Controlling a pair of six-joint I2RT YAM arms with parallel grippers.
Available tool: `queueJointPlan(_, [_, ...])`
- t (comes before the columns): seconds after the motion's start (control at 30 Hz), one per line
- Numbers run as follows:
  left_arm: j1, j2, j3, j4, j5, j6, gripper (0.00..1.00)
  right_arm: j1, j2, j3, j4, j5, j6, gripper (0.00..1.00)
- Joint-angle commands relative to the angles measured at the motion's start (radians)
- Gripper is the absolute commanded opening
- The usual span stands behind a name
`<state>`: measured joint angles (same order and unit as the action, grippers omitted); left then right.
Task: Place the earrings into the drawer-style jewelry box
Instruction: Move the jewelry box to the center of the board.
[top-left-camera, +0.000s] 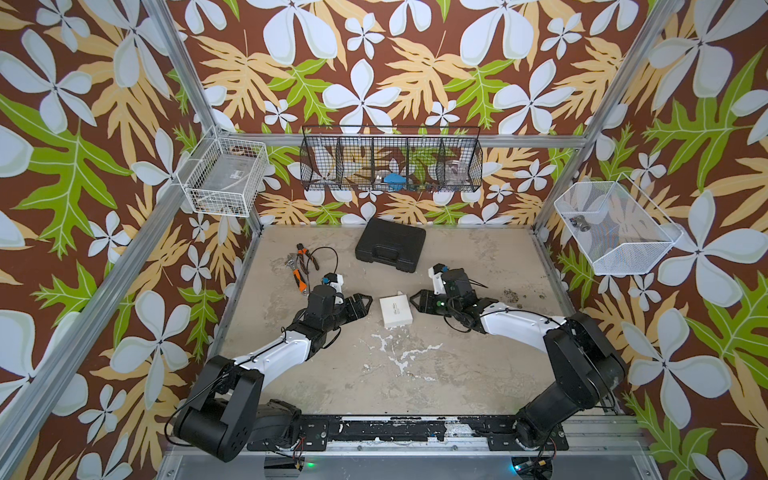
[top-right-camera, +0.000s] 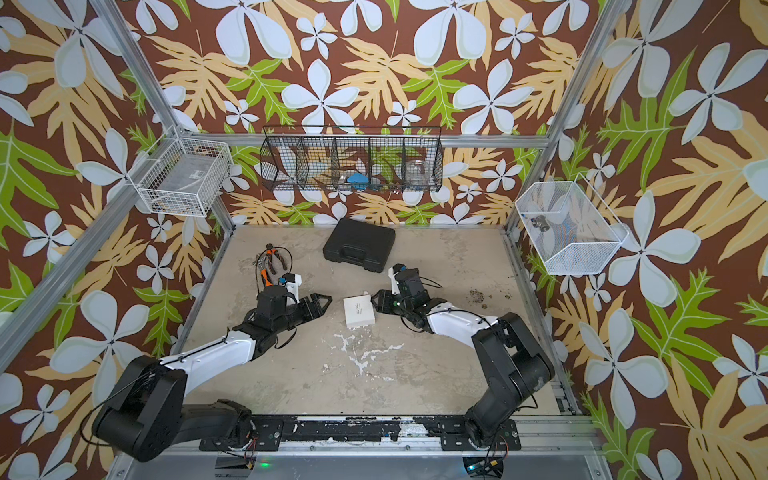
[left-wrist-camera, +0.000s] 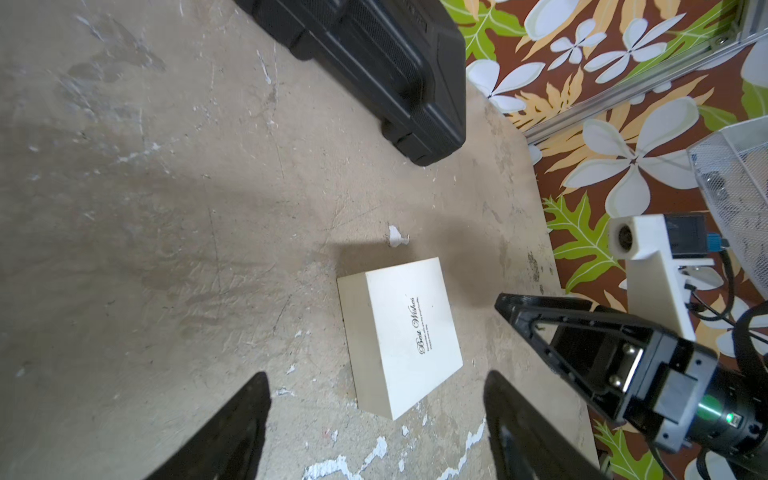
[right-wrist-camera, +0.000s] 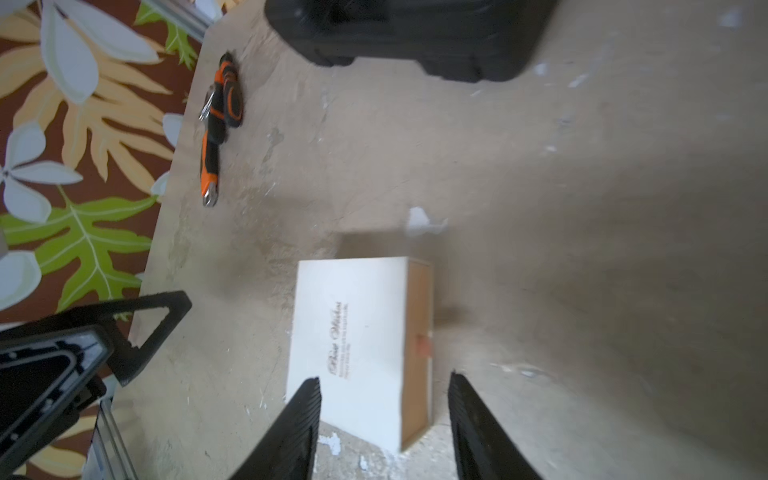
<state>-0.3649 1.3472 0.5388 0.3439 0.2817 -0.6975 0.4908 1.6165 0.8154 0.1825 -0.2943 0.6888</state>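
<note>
White jewelry box (top-left-camera: 396, 311), black case (top-left-camera: 390, 245), orange-black pliers (top-left-camera: 300, 277)

**Two Arms Facing a Little White Box**

The drawer-style jewelry box (top-left-camera: 396, 311) is lying flat on the worn table (top-left-camera: 457, 374), its white sleeve showing faint dark print. The left gripper (top-left-camera: 367, 302) is pointing at the box from its left, near but apart. The right gripper (top-left-camera: 414, 302) is pointing at it from its right, just beside its edge. Beyond the box, toward the back wall, a black plastic case (top-left-camera: 390, 245) is sitting closed. Beyond the box and to its left, orange-handled pliers (top-left-camera: 303, 268) are lying. Dark crumbs (top-left-camera: 511, 296) are lying well to the box's right, and white paint flecks (top-left-camera: 399, 353) are showing on its near side.
</note>
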Motion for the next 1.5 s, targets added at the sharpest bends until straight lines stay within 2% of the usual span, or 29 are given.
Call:
queueJointPlan(0.0, [-0.017,0.045,0.021,0.052,0.057,-0.004,0.76,-0.034,0.006,-0.039,0.087,-0.100,0.057,0.52])
queueJointPlan(0.2, [-0.054,0.154,0.060,0.109,0.106,-0.028,0.67,-0.041,0.104,-0.060,0.243,-0.232,0.151,0.47])
queueJointPlan(0.57, [-0.055,0.237,0.078,0.162,0.135,-0.041,0.55,-0.036,0.201,-0.034,0.275,-0.223,0.155,0.31])
queueJointPlan(0.73, [-0.055,0.252,0.079,0.171,0.137,-0.039,0.54,-0.036,0.204,-0.037,0.289,-0.196,0.153,0.25])
queueJointPlan(1.47, [-0.055,0.292,0.089,0.183,0.147,-0.034,0.52,-0.019,0.246,-0.025,0.329,-0.207,0.180,0.21])
